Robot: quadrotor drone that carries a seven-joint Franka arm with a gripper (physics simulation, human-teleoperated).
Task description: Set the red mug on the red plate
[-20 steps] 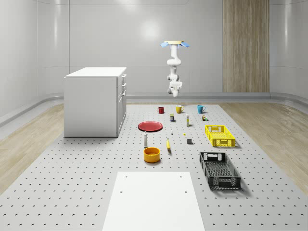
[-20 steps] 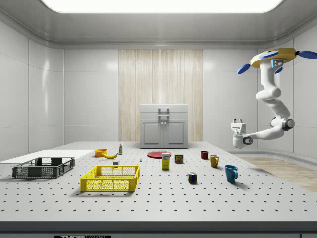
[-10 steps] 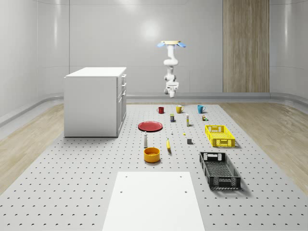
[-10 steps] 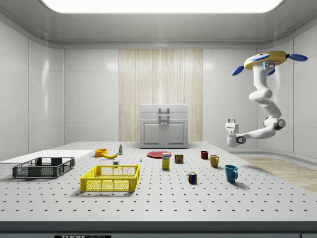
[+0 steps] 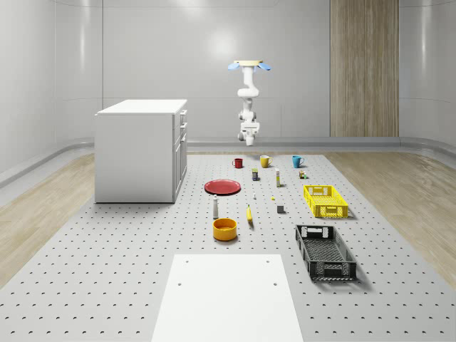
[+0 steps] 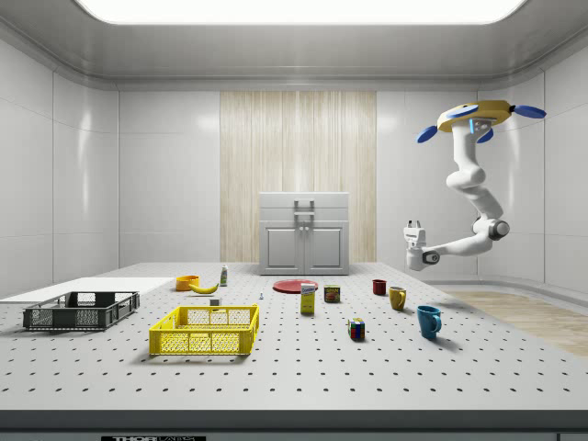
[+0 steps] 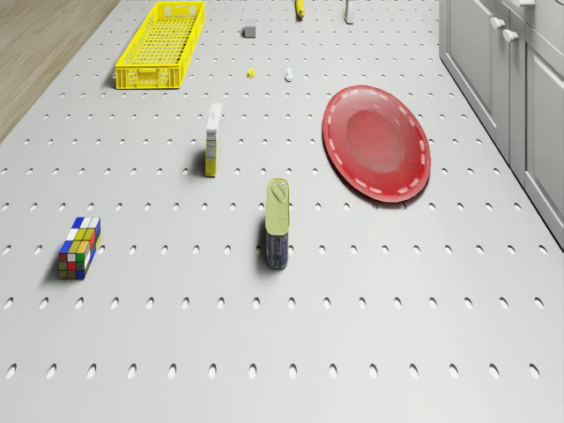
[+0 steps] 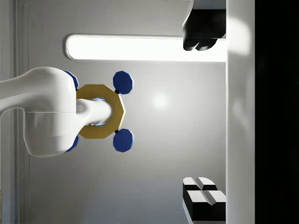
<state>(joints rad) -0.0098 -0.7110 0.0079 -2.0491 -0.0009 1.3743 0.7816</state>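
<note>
Drone (image 6: 473,117) hovering high past the table's far edge, gripper (image 6: 414,224) upturned, jaws open, red mug (image 5: 238,163) beside red plate (image 5: 223,187)

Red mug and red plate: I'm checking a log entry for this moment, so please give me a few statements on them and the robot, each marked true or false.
1. The red mug stands on the table, apart from the red plate. True.
2. The gripper holds the red mug. False: it hangs in the air above the table, fingers pointing up, nothing between them.
3. The drone rests on the cabinet. False: it hovers high above the table's far edge, by the mugs.
4. The red plate has nothing on it. True.
5. The yellow mug stands between the red mug and the blue mug. True.
</note>
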